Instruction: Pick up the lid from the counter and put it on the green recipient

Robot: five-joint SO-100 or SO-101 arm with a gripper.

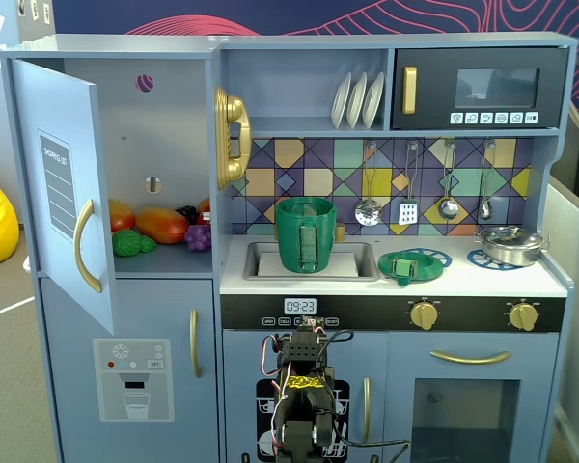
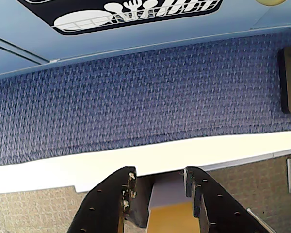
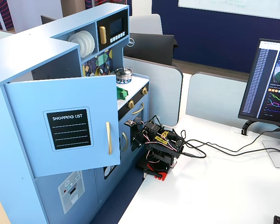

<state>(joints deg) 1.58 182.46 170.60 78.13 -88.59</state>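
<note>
the front-on fixed view is the only one that shows the play kitchen's worktop plainly. there the lid (image 1: 403, 266), a flat green disc with a square knob, lies on the left blue burner ring (image 1: 427, 258), right of the sink (image 1: 311, 260). the green recipient (image 1: 306, 233) stands upright in the sink, its ribbed strap handle facing the camera, well apart from the lid. a steel pan (image 1: 510, 244) sits on the right burner. the open fridge door (image 1: 66, 188) at left uncovers toy fruit (image 1: 160, 226) on a shelf.

the side fixed view shows what the front one cannot: the arm (image 3: 159, 148) sits folded low on a white desk (image 3: 214, 186) just beside the kitchen's lower front, with cables running to a monitor (image 3: 269, 84). from here the fridge door hides the sink and the recipient; only a green scrap of the lid (image 3: 122, 93) and the pan (image 3: 124, 73) show past its edge.

the wrist view alone shows the claw (image 2: 160, 187): its two dark fingers (image 2: 128, 191) stand apart with a clear gap, holding nothing and touching nothing. it points down at the desk edge, with blue carpet (image 2: 136, 102) and the kitchen's base beyond. neither lid nor recipient shows there.
</note>
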